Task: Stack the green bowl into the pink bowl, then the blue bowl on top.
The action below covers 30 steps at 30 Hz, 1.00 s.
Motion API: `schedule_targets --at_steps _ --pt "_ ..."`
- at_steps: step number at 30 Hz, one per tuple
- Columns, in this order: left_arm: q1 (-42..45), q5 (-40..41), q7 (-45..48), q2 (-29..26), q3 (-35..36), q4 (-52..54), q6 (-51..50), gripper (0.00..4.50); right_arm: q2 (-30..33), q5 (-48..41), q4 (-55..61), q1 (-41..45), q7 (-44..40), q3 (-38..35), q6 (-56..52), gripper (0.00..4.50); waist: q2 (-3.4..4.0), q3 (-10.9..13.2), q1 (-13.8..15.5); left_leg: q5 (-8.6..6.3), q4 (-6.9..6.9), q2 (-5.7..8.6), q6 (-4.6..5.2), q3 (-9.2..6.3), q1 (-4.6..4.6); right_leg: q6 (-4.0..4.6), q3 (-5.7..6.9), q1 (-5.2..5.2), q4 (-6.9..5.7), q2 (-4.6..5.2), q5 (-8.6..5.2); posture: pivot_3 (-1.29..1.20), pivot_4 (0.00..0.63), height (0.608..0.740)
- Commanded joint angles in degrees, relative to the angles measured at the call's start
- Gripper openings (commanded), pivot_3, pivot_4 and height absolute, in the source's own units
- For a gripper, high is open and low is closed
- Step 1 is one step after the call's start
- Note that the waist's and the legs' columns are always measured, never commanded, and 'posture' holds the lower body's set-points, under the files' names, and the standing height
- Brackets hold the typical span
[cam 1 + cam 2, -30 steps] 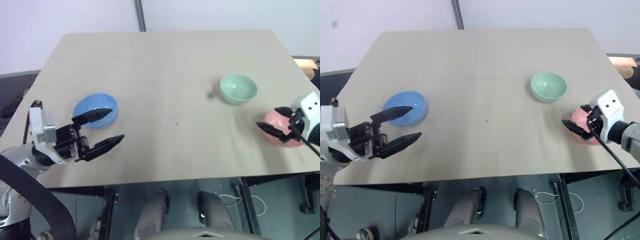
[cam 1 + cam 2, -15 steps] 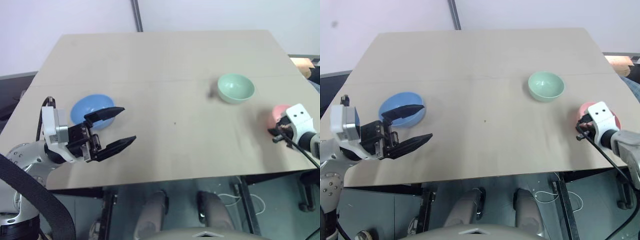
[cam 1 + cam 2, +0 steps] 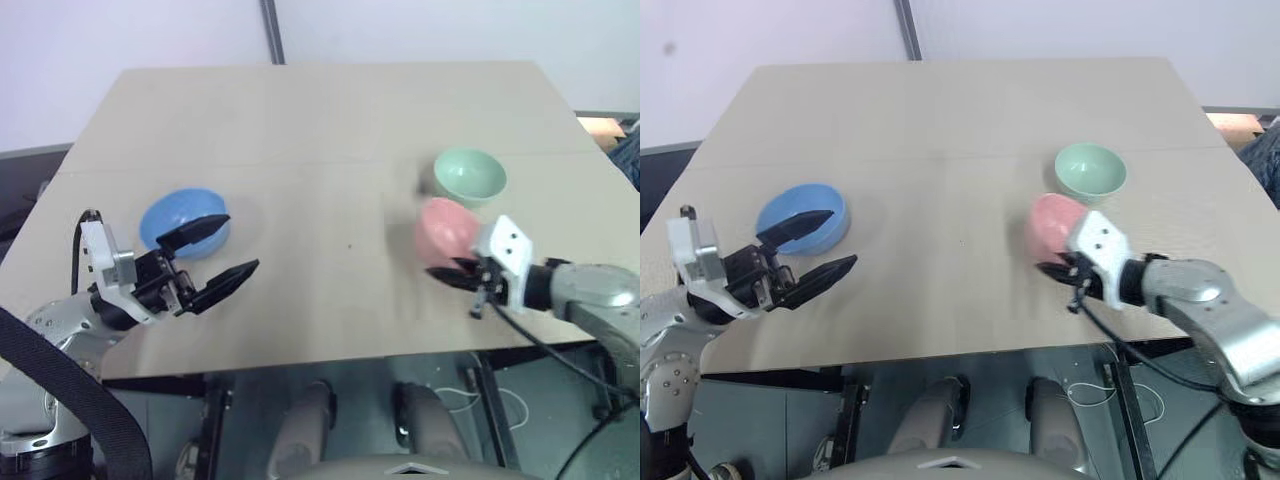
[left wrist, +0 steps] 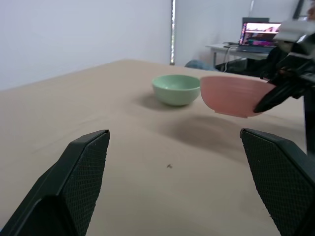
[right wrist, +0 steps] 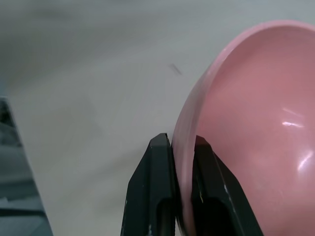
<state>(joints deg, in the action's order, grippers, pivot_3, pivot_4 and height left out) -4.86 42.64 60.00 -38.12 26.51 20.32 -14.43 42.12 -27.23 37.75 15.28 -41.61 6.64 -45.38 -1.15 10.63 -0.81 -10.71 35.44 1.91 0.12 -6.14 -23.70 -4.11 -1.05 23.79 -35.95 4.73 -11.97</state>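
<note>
One bowl has moved — the pink bowl (image 3: 447,228), pinched at its rim by the right tool (image 3: 462,275), now hangs above the worktop (image 3: 330,130) just beside the green bowl (image 3: 469,176). Left tool (image 3: 218,256) gapes wide and empty near the blue bowl (image 3: 178,214) — stacking seems nearer.

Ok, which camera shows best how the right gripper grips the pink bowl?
The right wrist view: the right gripper pinches the pink bowl by its rim, one finger inside, one outside. The eye views show the bowl beside the green bowl; the left wrist view shows it off the table.
</note>
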Motion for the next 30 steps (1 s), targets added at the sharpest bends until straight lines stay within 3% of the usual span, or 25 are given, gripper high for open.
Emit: schedule_targets --at_steps 1,8,9,10,13,16,20,23,27,30 --pt "0.5 -1.0 -0.3 0.2 0.1 -0.4 2.1 4.50 -3.8 11.5 -7.8 7.2 1.0 12.5 8.6 0.04 0.00 0.0 0.0 0.00 0.01 -0.01 0.00 0.00 0.02 0.02 0.00 -0.01 0.00 -0.02 0.01 0.00 0.150 0.740" --pt "0.8 -0.5 -1.1 0.7 -0.1 0.3 2.3 4.50 -12.9 26.7 -34.7 21.4 -1.0 25.6 22.9 0.04 -0.02 0.0 -0.1 0.05 0.03 0.00 -0.09 -0.07 -0.01 0.37 0.00 0.03 -0.01 -0.12 0.27 0.00 0.150 0.740" --pt "-0.1 -0.3 -1.6 1.1 0.0 1.0 2.1 4.50 -13.9 27.9 -37.9 22.8 -1.6 26.4 24.3 0.45 -0.05 0.0 -0.1 0.04 0.01 0.03 -0.13 -0.03 0.01 0.37 -0.02 0.03 0.00 -0.14 0.29 0.00 0.150 0.740" --pt "-0.9 -0.3 -1.9 1.5 0.1 1.5 2.2 4.50 -14.6 28.6 -39.9 23.7 -2.8 27.1 25.7 0.45 -0.05 -0.1 -0.2 0.03 -0.02 0.04 -0.15 -0.05 0.02 0.37 -0.01 0.04 0.01 -0.17 0.29 0.00 0.150 0.740" --pt "-1.8 -0.3 -2.7 2.3 -0.2 2.5 2.5 4.50 -16.4 30.6 -41.6 24.6 -2.7 26.0 29.3 1.82 -0.04 0.0 -0.3 -0.02 -0.03 0.00 -0.22 -0.04 0.04 0.39 -0.04 0.05 0.01 -0.28 0.31 0.00 0.150 0.740" --pt "-2.1 0.7 -3.1 2.9 -0.1 3.5 2.5 4.50 -16.7 24.7 -33.9 23.9 -5.6 20.4 21.6 3.32 -0.02 0.0 -0.2 -0.01 -0.04 -0.12 -0.28 -0.11 0.04 0.50 -0.02 0.08 -0.01 -0.47 0.37 0.00 0.150 0.740" --pt "-2.3 0.9 -3.9 3.4 -0.6 4.7 2.2 4.50 -15.9 14.1 -22.0 25.3 -8.2 10.4 12.0 3.32 0.00 0.0 -0.1 0.01 -0.04 -0.20 -0.32 -0.18 0.04 0.60 -0.02 0.09 -0.02 -0.57 0.42 0.00 0.150 0.740" --pt "-1.4 0.8 -4.4 3.5 -1.4 4.6 2.1 4.50 -13.0 12.7 -20.6 27.9 -8.0 5.1 9.4 3.32 0.00 0.0 -0.1 0.01 -0.03 -0.22 -0.32 -0.20 0.07 0.60 0.00 0.07 -0.03 -0.59 0.42 0.00 0.150 0.740" --pt "2.0 0.8 -5.0 3.8 -2.8 3.4 2.5 4.50 -5.6 21.3 -37.2 31.1 -7.4 5.8 19.6 3.32 -0.09 -0.1 0.2 0.02 0.01 -0.21 -0.34 -0.23 0.07 0.49 0.08 0.02 -0.01 -0.59 0.35 0.00 0.150 0.740" --pt "3.6 1.0 -5.2 4.1 -3.2 3.0 2.5 4.50 -6.1 26.3 -55.7 33.9 -4.5 6.7 30.4 3.32 -0.09 -0.1 -0.1 0.03 0.00 -0.21 -0.35 -0.07 0.10 0.66 -0.02 0.01 0.01 -0.59 0.46 0.00 0.150 0.740"
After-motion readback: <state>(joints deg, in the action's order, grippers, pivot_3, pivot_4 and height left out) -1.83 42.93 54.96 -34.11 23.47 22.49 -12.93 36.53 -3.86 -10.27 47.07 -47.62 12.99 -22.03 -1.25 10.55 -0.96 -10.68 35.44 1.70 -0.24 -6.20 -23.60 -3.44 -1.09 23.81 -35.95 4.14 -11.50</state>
